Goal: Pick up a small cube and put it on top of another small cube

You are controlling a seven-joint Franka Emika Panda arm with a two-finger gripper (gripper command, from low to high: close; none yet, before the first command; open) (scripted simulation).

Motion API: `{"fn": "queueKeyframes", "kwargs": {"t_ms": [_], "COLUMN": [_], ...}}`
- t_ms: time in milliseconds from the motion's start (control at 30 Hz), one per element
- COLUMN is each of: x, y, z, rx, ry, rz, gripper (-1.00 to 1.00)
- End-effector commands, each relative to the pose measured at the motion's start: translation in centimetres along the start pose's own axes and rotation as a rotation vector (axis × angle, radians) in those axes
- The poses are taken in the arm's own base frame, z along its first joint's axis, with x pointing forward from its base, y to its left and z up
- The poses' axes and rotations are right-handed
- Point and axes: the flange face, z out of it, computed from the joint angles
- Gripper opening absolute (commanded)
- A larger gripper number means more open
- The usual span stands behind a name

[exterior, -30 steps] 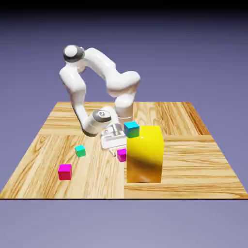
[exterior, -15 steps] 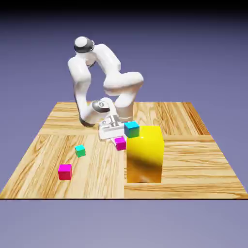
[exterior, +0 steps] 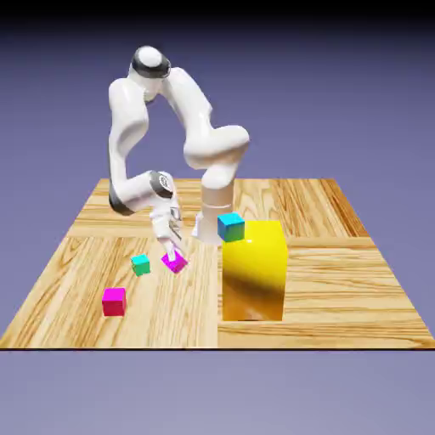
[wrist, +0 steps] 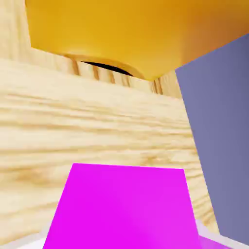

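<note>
1. Your end effector (exterior: pixel 173 252) is closed on the magenta cube (exterior: pixel 175 262); the fingers point down and pinch it from above, and the cube sits tilted between them.
2. In the hand view the magenta cube (wrist: pixel 121 206) fills the bottom of the picture, with pale finger tips just showing at its lower corners.
3. You cannot tell from the exterior view whether the cube's lowest corner touches the bench (exterior: pixel 340 289) or hangs just over it.
4. Just to the exterior view's left of the held cube sits a green cube (exterior: pixel 141 265), near it but apart.
5. Farther toward the exterior view's lower left, a pink cube (exterior: pixel 114 301) rests on the wood, well apart from the end effector.
6. To the exterior view's right of the end effector stands the yellow block (exterior: pixel 254 270), tall and much larger than any cube. In the hand view its orange-yellow face (wrist: pixel 136 34) spans the top of the picture, with a dark shadow under its near edge.
7. The blue cube (exterior: pixel 230 227), with its teal top face, shows at the yellow block's upper left corner; you cannot tell whether it rests on the block or stands behind it.
8. The white arm (exterior: pixel 204 136) arches up from the bench's far side, and its wrist bends down over the held cube.
</note>
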Motion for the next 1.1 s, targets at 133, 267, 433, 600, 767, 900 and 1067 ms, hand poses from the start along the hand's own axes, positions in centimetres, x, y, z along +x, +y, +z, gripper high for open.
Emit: {"fn": "queueKeyframes", "kwargs": {"t_ms": [133,267,433,600,767,900,1067], "x": [-0.1,-0.7,1.2,5.8,12.1,17.8,24.8], "y": [5.8,12.4,20.1,26.5,30.5,31.9,31.2], "z": [1.0,1.0,0.9,1.2,2.3,3.7,6.1], "rx": [-0.076,-0.188,-0.272,-0.28,-0.198,-0.064,0.189], "ry": [-0.016,-0.022,0.03,0.138,0.289,0.427,0.597], "rz": [-0.383,-0.594,-0.875,-1.159,-1.426,-1.614,-1.8], "gripper": [-1.0,-1.0,-1.0,-1.0,-1.0,-1.0,-1.0]}}
